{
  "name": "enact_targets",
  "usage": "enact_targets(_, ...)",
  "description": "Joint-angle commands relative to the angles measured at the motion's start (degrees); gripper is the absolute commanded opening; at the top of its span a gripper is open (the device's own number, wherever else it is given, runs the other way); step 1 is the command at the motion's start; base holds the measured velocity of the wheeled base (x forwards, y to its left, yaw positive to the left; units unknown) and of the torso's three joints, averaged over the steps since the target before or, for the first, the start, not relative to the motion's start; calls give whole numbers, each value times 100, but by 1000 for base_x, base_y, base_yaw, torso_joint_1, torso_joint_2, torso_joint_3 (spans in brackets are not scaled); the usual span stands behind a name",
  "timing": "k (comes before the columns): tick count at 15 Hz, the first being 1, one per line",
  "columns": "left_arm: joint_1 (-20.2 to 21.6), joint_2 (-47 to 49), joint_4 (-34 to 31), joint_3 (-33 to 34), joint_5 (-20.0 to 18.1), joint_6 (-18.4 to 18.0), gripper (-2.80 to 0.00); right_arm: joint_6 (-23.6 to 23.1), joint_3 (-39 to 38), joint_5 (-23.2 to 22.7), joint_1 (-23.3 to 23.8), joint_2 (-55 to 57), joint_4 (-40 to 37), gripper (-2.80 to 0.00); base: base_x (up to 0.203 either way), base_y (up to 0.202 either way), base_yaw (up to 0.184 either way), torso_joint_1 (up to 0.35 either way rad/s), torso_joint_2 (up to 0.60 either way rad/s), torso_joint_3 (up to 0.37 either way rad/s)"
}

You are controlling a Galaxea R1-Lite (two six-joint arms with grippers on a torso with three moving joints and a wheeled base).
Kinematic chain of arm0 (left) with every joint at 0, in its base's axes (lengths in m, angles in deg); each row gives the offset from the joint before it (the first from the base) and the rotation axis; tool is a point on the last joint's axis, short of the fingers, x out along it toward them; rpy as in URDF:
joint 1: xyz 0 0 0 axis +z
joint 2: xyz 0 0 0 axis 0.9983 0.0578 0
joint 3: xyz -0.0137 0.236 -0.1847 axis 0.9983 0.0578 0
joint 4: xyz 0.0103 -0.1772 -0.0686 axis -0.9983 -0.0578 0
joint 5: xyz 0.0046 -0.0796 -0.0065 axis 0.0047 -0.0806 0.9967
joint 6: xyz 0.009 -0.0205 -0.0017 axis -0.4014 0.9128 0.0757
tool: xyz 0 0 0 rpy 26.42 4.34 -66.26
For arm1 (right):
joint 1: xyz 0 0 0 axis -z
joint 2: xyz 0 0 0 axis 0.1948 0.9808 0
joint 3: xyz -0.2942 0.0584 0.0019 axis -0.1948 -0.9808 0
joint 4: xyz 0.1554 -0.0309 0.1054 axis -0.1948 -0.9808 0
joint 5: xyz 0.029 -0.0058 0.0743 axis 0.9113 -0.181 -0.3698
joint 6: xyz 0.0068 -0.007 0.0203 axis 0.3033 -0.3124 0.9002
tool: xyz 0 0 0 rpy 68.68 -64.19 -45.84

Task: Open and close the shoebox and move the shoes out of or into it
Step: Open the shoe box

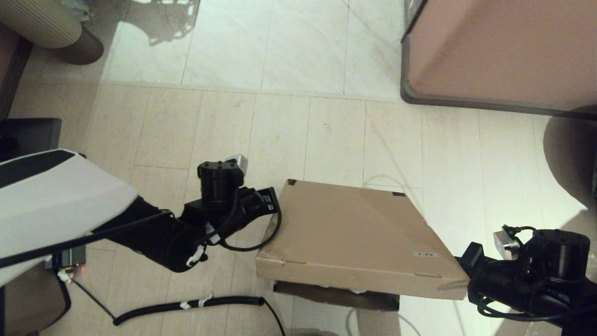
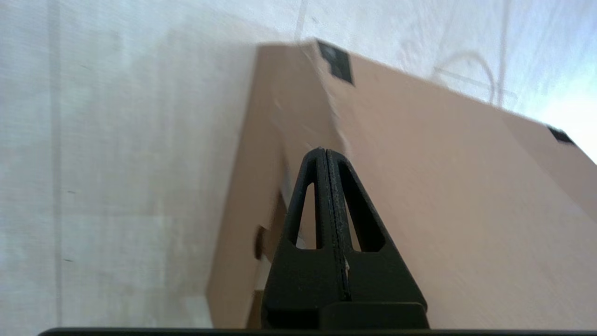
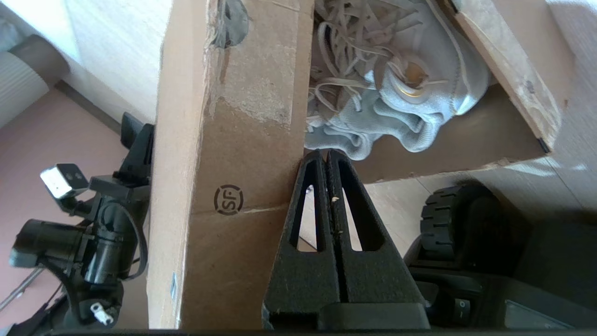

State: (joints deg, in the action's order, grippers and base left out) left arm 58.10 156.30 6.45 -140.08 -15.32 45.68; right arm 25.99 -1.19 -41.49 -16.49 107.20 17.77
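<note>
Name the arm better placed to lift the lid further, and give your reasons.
Right, probably. The right gripper, shut, sits under the raised front edge of the shoebox lid, shoes visible inside. The left gripper, also shut, is beside the lid's left edge.
</note>
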Motion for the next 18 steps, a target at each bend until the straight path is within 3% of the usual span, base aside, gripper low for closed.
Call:
enact_targets(1,100,-104,26,-8,6,12,-280,38,47,-16,-2,-77,26,-280,0,0,0,0,0,0)
enact_targets(10,606,-404,26,7,157,12,-280,161,1152,-16,-1,-784,-1656,-280,0,0,0,0,0,0)
enact_targets(14,887,-499,26,62,156,12,-280,834,1766,-7,-2,-1023,-2016,-280,0,0,0,0,0,0)
enact_targets(18,983,-519,22,62,156,12,-280,922,2414,-7,-1,-1218,-2669,-280,0,0,0,0,0,0)
